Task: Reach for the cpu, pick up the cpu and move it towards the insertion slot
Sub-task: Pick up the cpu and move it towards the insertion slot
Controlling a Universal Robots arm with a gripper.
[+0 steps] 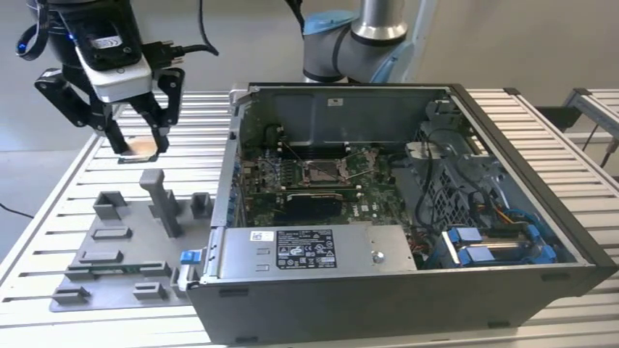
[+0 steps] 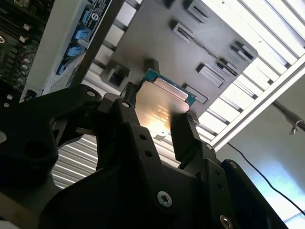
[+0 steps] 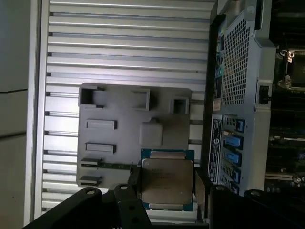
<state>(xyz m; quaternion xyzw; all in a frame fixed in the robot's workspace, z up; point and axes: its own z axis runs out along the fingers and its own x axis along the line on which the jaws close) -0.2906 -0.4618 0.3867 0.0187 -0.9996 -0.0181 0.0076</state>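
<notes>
Exterior view has the gripper [image 1: 141, 143] up over the table [image 1: 58, 196], jaws clamped on the cpu [image 1: 141, 147], well away from the insertion slot [image 1: 324, 171]. Looks light, stiff, fragile; edge grip seems safest.

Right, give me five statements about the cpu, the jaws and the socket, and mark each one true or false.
1. The gripper has its jaws shut on the cpu. True.
2. The cpu sits in the insertion slot. False: it is held off the computer case, toward the exterior view's left.
3. The grey fixture plate lies on the slatted table. True.
4. The computer case is closed. False: its side is open, motherboard showing.
5. The cpu lies on the fixture plate. False: it is in the jaws, off the plate.
</notes>
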